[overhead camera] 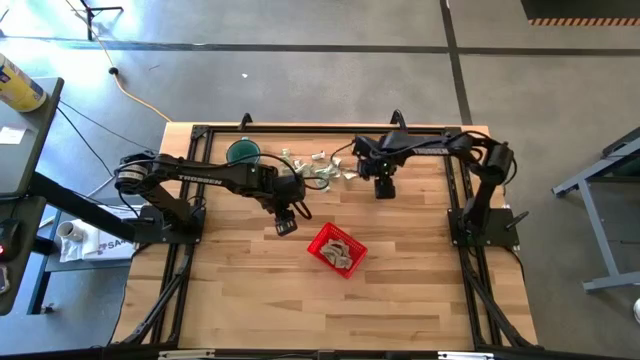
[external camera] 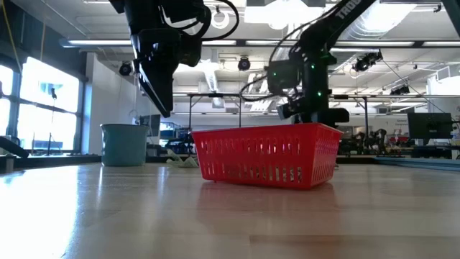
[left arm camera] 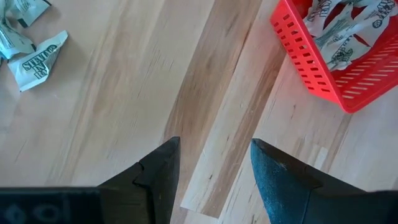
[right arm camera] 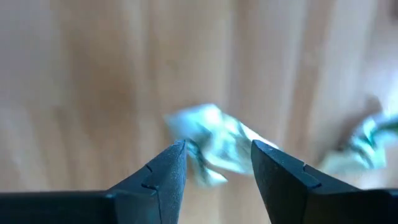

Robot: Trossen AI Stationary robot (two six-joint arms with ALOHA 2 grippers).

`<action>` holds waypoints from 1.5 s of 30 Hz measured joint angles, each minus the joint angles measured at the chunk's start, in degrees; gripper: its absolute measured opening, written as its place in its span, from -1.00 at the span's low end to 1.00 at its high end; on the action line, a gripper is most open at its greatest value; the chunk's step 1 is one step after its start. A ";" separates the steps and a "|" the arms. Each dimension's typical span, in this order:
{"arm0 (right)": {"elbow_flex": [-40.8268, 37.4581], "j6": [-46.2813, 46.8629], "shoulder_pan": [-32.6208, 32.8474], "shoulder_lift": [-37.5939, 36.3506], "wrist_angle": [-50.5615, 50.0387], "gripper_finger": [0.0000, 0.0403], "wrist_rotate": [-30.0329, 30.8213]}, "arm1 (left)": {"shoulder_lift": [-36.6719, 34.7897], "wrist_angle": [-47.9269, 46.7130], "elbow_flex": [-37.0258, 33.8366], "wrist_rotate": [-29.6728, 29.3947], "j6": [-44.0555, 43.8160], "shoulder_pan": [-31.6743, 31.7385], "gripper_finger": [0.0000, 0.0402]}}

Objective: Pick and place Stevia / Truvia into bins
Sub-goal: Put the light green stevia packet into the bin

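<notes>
Right wrist view shows you a sachet (right arm camera: 217, 146) between spread jaws. Your left jaws gape over bare wooden table (left arm camera: 124, 93) near the red basket (left arm camera: 323, 68).

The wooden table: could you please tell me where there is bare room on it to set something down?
The wooden table is bare across its whole near half, in front of the small square red mesh basket, and along both side edges. It is crowded at the far edge, where pale green and white paper sachets lie scattered beside the round teal cup, under the right claw.
</notes>
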 joint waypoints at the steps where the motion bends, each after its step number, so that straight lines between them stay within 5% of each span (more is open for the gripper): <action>1: -0.34 0.24 -1.05 0.00 0.14 -0.14 0.03 | 0.00 0.02 0.02 0.00 0.01 0.00 0.13; 11: -0.74 11.36 -9.61 0.02 1.96 -0.14 -4.64 | 0.00 -0.22 0.00 0.06 0.00 0.00 0.13; 18: -0.74 46.39 -12.06 0.02 -2.02 -0.14 -9.47 | 0.00 -0.10 0.00 -0.94 0.05 0.02 0.13; 24: -0.74 64.53 -10.64 0.02 -0.72 -0.14 -12.02 | 0.00 0.79 0.00 -1.09 0.63 0.02 0.13; 32: -0.74 70.85 -9.07 0.04 2.45 -0.14 -5.09 | 0.00 0.87 0.00 -1.11 0.54 0.02 0.13; 45: -0.58 75.33 -8.47 4.87 4.18 -0.15 -3.66 | 0.00 0.98 -0.02 -1.49 0.50 0.02 0.13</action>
